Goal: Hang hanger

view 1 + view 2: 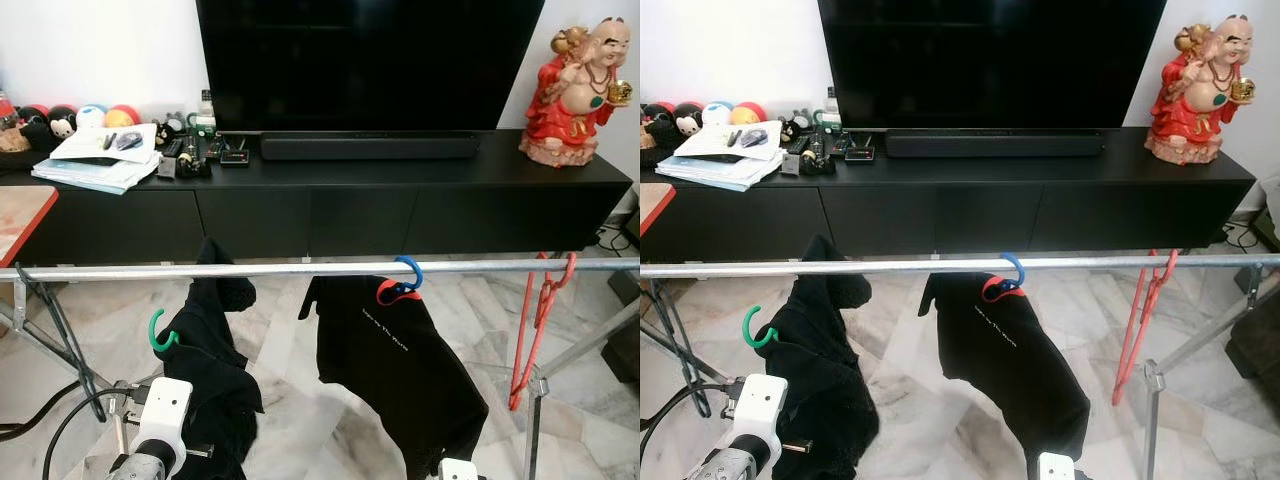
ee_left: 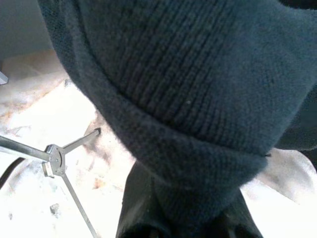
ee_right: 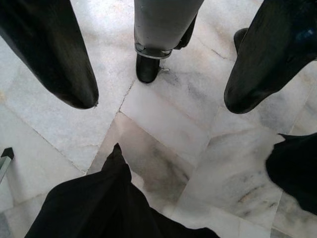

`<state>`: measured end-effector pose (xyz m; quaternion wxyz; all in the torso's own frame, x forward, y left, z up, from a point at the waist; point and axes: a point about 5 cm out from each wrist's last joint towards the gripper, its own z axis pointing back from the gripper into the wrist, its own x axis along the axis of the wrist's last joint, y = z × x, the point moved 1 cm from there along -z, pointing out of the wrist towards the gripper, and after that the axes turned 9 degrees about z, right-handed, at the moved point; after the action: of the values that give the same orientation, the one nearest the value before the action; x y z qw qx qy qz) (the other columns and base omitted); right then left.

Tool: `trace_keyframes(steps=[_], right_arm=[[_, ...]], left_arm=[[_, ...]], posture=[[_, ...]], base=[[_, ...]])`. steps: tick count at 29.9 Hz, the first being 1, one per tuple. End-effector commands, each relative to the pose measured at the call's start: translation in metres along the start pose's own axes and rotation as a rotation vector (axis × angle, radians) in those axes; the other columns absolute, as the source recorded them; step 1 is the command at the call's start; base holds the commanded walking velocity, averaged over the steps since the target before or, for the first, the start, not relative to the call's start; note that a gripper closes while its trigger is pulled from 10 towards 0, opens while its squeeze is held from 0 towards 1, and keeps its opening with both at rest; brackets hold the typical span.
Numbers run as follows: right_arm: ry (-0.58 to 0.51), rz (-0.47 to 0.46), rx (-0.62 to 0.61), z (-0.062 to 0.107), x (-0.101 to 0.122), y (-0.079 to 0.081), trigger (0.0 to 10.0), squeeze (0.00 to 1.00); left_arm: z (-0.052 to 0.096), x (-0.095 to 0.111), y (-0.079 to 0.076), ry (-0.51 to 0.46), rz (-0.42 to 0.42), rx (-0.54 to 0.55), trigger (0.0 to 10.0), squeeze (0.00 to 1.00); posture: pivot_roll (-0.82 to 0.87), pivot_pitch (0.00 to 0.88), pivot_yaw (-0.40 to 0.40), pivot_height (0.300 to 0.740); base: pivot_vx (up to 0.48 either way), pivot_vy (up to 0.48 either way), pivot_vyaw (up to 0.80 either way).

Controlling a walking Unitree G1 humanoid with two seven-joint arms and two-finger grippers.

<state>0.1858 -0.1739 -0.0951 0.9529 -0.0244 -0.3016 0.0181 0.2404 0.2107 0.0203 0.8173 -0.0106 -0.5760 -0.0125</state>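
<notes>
A silver rail (image 1: 300, 268) of a drying rack crosses the view. On it hangs a black T-shirt (image 1: 390, 370) on a red hanger with a blue hook (image 1: 410, 270). An empty red hanger (image 1: 535, 320) hangs further right. Below the rail at the left, a black knit garment (image 1: 215, 380) sits on a tilted hanger with a green hook (image 1: 160, 335). My left arm (image 1: 160, 410) holds it up, and the left gripper (image 2: 185, 225) is buried under the knit fabric (image 2: 188, 89). My right gripper (image 3: 161, 99) hangs low over the marble floor, open, with nothing between its fingers (image 3: 59, 59).
A black TV console (image 1: 330, 210) with a large TV stands behind the rack. A red statue (image 1: 575, 85) is on its right end, papers (image 1: 100, 160) and small items on its left. Rack legs (image 1: 60, 340) (image 1: 535, 400) and a cable (image 1: 50, 420) are on the floor.
</notes>
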Motion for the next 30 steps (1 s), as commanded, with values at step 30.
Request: trace_keyframes(steps=[30], right_arm=[[-0.013, -0.010, -0.002, -0.0005, 0.0035, 0.0001, 10.0, 0.00]], left_arm=[[-0.0010, 0.0077, 0.0012, -0.039, -0.011, -0.014, 10.0, 0.00]], posture=[[0.16, 0.058, -0.017, 0.740]], base=[[-0.271, 0.000, 0.00]])
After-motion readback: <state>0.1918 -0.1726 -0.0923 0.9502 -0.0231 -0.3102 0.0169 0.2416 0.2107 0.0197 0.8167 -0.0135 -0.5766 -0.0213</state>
